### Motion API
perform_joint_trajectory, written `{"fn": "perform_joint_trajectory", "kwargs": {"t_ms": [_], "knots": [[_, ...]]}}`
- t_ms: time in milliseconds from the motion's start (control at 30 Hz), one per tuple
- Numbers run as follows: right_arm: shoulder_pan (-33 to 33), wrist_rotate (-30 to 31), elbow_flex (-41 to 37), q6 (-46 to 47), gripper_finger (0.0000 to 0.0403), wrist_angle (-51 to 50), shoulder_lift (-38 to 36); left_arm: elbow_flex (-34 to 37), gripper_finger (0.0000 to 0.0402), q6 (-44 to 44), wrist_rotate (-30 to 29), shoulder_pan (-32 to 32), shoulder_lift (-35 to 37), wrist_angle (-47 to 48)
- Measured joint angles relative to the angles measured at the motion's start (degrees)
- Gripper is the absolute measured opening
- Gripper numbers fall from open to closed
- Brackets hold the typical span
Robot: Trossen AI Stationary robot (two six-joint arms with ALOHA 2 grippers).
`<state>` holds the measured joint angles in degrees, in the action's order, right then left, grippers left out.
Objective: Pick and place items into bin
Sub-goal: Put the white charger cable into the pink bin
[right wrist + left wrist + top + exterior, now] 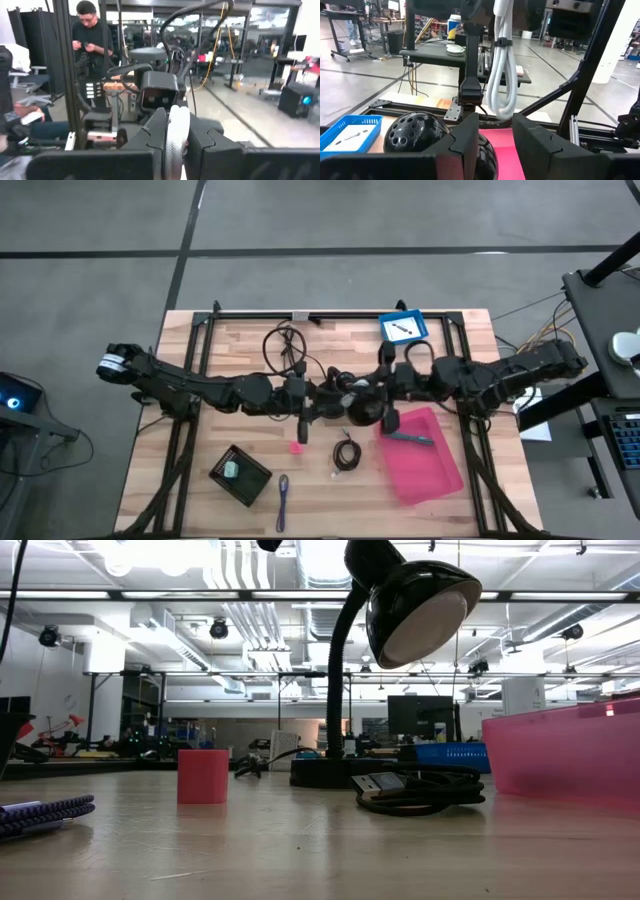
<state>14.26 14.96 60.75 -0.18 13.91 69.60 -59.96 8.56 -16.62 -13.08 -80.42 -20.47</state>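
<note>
Over mid-table, both arms reach inward and meet beside the black desk lamp (362, 408). Left gripper (495, 131) hangs above the wood, fingers set apart with nothing between them. Right gripper (177, 131) is closed on a looped white cable (177, 142), held by the lamp, off the far left corner of the pink bin (425, 460). Inside the bin lies a teal marker (410, 438). Still on the table: pink cube (297, 447), coiled black cable (346, 453), bundled purple cable (283, 500), and a black mesh tray (241, 475) holding a pale-blue cube (231, 469). A blue tray (403, 328) sits at the far edge.
</note>
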Motion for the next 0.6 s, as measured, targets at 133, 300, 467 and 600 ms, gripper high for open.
{"fn": "perform_joint_trajectory", "kwargs": {"t_ms": [133, 300, 467, 600], "knots": [[0.0, 0.0, 0.0, 4.8, 0.0019, -7.1, -3.9, 0.0, 0.0104, 0.0, 0.0, 0.0, 0.0, 0.0], [0.6, -0.1, 0.0, 7.0, 0.0019, -15.5, -8.4, 0.0, 0.0104, 0.0, 0.0, 0.0, 0.0, 0.0], [2.2, -0.6, 0.0, 9.2, 0.0019, -25.9, -12.8, 0.1, 0.0105, 0.0, 0.0, 0.0, 0.7, 0.0], [3.8, -0.4, 0.0, 11.6, 0.0019, -32.9, -15.4, 0.2, 0.0105, 0.0, 0.0, 0.0, 2.4, 0.0]]}}
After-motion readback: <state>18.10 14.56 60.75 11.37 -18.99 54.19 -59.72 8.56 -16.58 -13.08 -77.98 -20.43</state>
